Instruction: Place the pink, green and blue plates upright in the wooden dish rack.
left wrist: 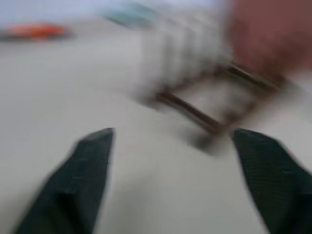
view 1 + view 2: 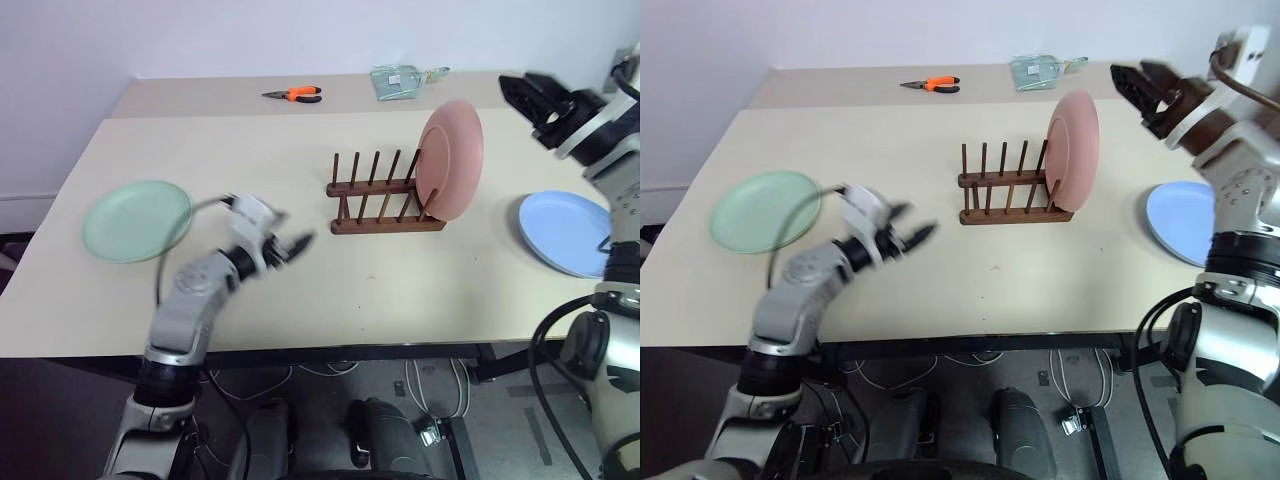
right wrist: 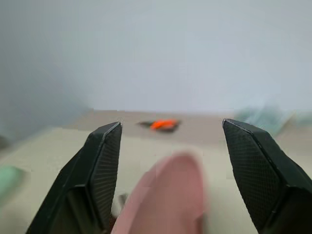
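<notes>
The pink plate (image 2: 450,158) stands upright in the right end of the wooden dish rack (image 2: 375,200), leaning slightly. Just above and to the right of it, my right gripper (image 2: 515,90) hovers open with nothing between its fingers; the plate's rim (image 3: 168,195) lies below them. Flat on the table at the left lies the green plate (image 2: 137,220). The blue plate (image 2: 565,232) lies flat at the right. Between the green plate and the rack, my left gripper (image 2: 300,243) is open and empty above the tabletop, pointing toward the rack (image 1: 209,105).
Orange-handled pliers (image 2: 295,94) and a clear packet (image 2: 400,80) lie on the far table by the wall. The rack's other slots to the left of the pink plate hold nothing. Cables hang below the table's front edge (image 2: 330,350).
</notes>
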Motion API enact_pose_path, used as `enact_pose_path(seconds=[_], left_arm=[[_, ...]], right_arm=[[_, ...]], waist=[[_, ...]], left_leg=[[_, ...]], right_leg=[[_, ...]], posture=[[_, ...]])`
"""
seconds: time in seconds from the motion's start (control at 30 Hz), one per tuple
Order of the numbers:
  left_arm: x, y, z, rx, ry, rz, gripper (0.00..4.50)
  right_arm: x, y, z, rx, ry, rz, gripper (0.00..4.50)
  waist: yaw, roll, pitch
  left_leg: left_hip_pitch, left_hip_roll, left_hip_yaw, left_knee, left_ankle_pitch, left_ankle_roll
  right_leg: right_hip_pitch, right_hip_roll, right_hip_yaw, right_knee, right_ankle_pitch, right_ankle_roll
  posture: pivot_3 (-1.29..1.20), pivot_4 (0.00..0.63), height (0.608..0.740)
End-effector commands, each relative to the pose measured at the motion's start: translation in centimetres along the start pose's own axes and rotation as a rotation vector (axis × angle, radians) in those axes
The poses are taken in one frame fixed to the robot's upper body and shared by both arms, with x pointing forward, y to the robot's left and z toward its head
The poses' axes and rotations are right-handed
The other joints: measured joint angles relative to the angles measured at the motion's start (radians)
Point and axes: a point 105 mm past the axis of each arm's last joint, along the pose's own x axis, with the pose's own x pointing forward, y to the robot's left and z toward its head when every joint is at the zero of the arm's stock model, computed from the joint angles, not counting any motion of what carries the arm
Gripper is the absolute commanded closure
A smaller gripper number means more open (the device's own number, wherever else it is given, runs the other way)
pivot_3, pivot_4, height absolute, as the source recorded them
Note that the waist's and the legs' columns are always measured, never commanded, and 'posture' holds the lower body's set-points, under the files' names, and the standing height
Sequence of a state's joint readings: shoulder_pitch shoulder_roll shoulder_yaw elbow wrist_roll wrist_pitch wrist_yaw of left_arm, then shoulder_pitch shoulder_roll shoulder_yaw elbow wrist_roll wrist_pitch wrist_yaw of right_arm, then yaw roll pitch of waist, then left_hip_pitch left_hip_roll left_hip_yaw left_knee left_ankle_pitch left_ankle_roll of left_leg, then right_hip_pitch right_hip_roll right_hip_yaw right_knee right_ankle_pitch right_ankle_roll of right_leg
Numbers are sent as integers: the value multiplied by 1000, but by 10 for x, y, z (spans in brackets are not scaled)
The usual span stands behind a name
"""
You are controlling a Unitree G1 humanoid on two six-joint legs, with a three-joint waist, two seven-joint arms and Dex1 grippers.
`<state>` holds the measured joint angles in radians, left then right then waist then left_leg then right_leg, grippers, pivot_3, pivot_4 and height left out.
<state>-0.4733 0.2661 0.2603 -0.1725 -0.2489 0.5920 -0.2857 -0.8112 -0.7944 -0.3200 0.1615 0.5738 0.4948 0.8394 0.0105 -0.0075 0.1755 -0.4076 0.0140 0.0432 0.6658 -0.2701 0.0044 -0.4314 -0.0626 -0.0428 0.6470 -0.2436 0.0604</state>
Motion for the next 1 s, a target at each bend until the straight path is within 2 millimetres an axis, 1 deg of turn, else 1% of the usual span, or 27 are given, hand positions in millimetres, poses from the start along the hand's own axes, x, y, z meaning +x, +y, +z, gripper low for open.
enact_pose_path(seconds=[0.03,0.07,0.1,0.13,0.2,0.27,0.3,0.37,0.43,0.47,0.6,0.67,0.73,0.77,0.8,0.83,0.9,0.97,1.0], left_arm=[[-31,96,11,41,25,476,466],[-42,117,10,45,58,585,466],[-53,134,9,48,89,672,466],[-61,145,8,52,110,732,466],[-72,158,3,25,176,806,466],[-76,161,-2,-4,222,830,466],[-77,160,-8,-28,266,828,466],[-82,158,-19,-95,320,836,427],[-87,157,-28,-174,357,862,427],[-88,157,-29,-194,364,873,427],[-83,142,-47,-462,387,817,427],[-81,138,-53,-545,388,807,980],[-81,138,-55,-581,380,818,1658],[-81,139,-55,-605,368,833,2267],[-80,139,-54,-618,357,838,2734],[-78,140,-51,-611,347,842,3333],[-71,137,-43,-588,322,813,4348],[-60,132,-27,-507,262,755,4436],[-50,125,-13,-436,206,690,4436]], right_arm=[[3,87,-1,-130,80,377,1179],[0,108,-16,-142,137,464,1179],[-1,125,-31,-161,195,531,1179],[-4,138,-44,-179,243,582,1179],[-8,161,-67,-207,304,676,1179],[-9,172,-78,-195,319,718,1179],[-8,176,-84,-171,330,728,1179],[-7,185,-97,-135,350,753,658],[-7,192,-104,-132,357,770,50],[-7,194,-105,-133,357,772,50],[-10,198,-110,-149,357,770,50],[-12,197,-111,-156,356,763,0],[-12,197,-113,-167,362,751,0],[-12,196,-114,-176,365,746,0],[-12,196,-115,-184,367,740,0],[-12,195,-115,-190,367,733,0],[-9,191,-114,-209,354,707,0],[-4,187,-112,-222,341,682,0],[-1,184,-110,-218,341,672,0]], waist=[[-15,-1,-1],[-22,-1,-1],[-23,-1,-1],[-22,-2,0],[-19,-4,1],[-10,-6,2],[-2,-7,2],[6,-9,0],[6,-13,0],[5,-14,0],[4,-16,1],[2,-17,1],[2,-17,1],[1,-17,1],[2,-17,1],[2,-17,1],[3,-18,1],[3,-18,0],[3,-18,0]], left_leg=[[1,1,1,0,-2,3],[2,1,1,0,-3,5],[3,1,1,0,-3,5],[4,1,1,0,-3,5],[3,1,1,1,-3,5],[2,-1,1,2,-3,4],[2,-1,1,3,-2,4],[1,-3,1,3,-2,4],[1,-3,0,3,-2,3],[1,-4,0,3,-2,3],[1,-4,0,3,-2,2],[1,-4,0,3,-2,2],[1,-4,0,3,-2,2],[1,-4,0,3,-2,2],[1,-4,1,2,-2,2],[1,-4,1,2,-2,2],[1,-4,1,2,-2,2],[1,-4,1,2,-2,1],[1,-5,1,2,-2,1]], right_leg=[[0,1,1,0,0,0],[1,1,1,0,0,0],[2,1,1,0,0,0],[2,1,1,0,0,0],[2,0,0,1,0,0],[2,-2,0,1,0,1],[2,-2,0,0,1,1],[2,-2,0,0,2,3],[3,-4,0,-1,2,3],[3,-5,0,-1,2,3],[3,-6,0,-2,2,4],[3,-6,0,-1,2,4],[2,-6,0,-1,2,4],[2,-6,0,-1,2,4],[2,-6,0,-1,2,4],[2,-6,0,-1,2,4],[2,-6,0,-1,2,4],[2,-7,0,-1,2,4],[2,-8,0,-1,2,4]], posture=[[0,150,740],[0,150,740],[0,150,740],[0,150,740],[0,150,740],[0,150,740],[0,150,740],[0,150,740],[0,150,740],[0,150,740],[0,150,740],[0,150,740],[0,150,740],[0,150,740],[0,150,740],[0,150,740],[0,150,740],[0,150,740],[0,150,740]])
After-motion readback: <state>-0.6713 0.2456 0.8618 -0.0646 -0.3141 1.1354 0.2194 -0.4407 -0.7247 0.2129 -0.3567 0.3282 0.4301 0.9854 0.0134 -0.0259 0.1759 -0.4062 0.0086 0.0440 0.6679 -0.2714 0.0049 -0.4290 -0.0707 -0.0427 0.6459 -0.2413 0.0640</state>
